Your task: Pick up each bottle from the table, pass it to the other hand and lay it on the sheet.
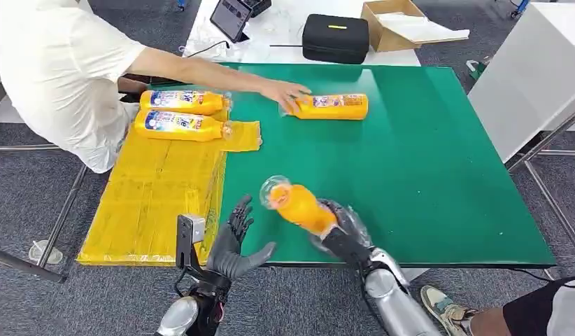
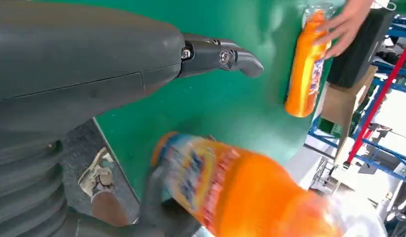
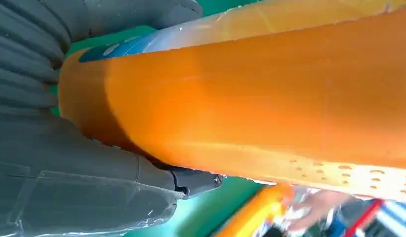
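Orange bottles (image 1: 301, 206): four total.

- Right hand (image 3: 82, 163) grips an orange bottle (image 3: 260, 98), close up.
- Green table (image 3: 201, 212) shows behind the bottle.
- A person's hand (image 3: 317, 207), blurred, rests on a second orange bottle (image 3: 253, 215) beyond.

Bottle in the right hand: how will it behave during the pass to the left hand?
The bottle looks full of orange liquid, so probably heavy for its size. Its smooth round body may slip or twist in the right hand. The open left hand should probably grip mid-body.
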Action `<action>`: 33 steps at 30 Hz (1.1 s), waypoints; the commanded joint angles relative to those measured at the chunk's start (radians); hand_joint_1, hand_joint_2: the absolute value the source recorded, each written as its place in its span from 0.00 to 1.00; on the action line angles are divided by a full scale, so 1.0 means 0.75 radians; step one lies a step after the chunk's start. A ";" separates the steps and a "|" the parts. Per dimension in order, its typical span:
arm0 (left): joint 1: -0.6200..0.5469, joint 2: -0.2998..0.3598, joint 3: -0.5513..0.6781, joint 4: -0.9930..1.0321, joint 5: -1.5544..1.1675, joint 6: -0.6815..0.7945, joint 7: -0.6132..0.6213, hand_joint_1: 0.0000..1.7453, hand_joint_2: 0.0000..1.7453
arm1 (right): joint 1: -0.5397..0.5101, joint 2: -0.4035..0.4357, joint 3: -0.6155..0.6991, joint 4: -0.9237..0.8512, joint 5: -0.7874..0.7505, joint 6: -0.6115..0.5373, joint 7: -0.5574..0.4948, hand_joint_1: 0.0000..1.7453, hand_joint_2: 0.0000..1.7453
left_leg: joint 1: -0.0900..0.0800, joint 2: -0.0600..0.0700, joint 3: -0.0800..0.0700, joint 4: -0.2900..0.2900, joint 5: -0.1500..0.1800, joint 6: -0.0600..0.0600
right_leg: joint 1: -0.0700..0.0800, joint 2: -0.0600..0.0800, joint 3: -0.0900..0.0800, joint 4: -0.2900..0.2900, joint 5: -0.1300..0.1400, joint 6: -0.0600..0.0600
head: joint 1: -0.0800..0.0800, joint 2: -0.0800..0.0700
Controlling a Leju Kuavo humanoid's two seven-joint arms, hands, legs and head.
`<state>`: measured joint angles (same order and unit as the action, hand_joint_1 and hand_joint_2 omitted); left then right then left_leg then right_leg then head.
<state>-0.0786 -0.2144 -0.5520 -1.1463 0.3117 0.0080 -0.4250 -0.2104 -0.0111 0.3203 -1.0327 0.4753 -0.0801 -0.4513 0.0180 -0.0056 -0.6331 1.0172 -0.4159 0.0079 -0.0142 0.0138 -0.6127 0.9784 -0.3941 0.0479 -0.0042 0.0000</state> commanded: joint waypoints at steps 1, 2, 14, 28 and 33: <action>-0.094 0.016 -0.030 0.078 -0.020 0.021 -0.013 0.00 1.00 | -0.088 0.038 0.212 0.074 0.075 -0.015 0.056 1.00 1.00 | 0.000 0.002 0.004 -0.001 -0.001 0.000 | 0.000 0.000 0.002 0.000 -0.001 -0.003 | 0.000 0.000; -0.102 0.009 -0.028 0.076 -0.026 0.029 -0.018 0.00 1.00 | -0.096 0.046 0.229 0.083 0.082 -0.017 0.070 1.00 1.00 | 0.000 0.003 0.003 0.000 -0.001 0.000 | 0.001 0.001 0.001 0.000 0.000 -0.002 | 0.000 0.000; -0.152 -0.037 -0.005 0.138 0.050 0.098 0.028 0.00 1.00 | -0.142 0.099 0.303 0.138 0.024 -0.105 0.090 0.99 0.00 | 0.000 0.002 0.003 -0.001 -0.001 0.000 | 0.001 0.000 0.002 0.000 -0.001 -0.002 | 0.000 0.000; -0.233 -0.057 0.017 0.222 0.231 0.087 0.021 0.00 1.00 | -0.252 0.097 0.388 0.274 0.130 -0.250 0.134 1.00 0.00 | 0.000 0.002 0.003 -0.001 0.000 0.001 | 0.000 0.000 0.002 0.001 -0.001 -0.002 | -0.001 0.000; -0.241 -0.065 0.031 0.231 0.254 0.091 0.026 0.00 1.00 | -0.258 0.096 0.405 0.281 0.163 -0.273 0.155 1.00 1.00 | 0.000 0.001 0.002 0.000 0.000 0.000 | 0.001 -0.001 0.001 0.000 0.000 -0.002 | 0.000 0.000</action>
<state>-0.2002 -0.2609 -0.5493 -1.0624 0.4860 0.0702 -0.4105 -0.3319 0.0637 0.5577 -0.9300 0.5730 -0.2629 -0.3517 0.0184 -0.0059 -0.6341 1.0172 -0.4153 0.0077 -0.0139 0.0134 -0.6139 0.9788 -0.3941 0.0479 -0.0042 0.0000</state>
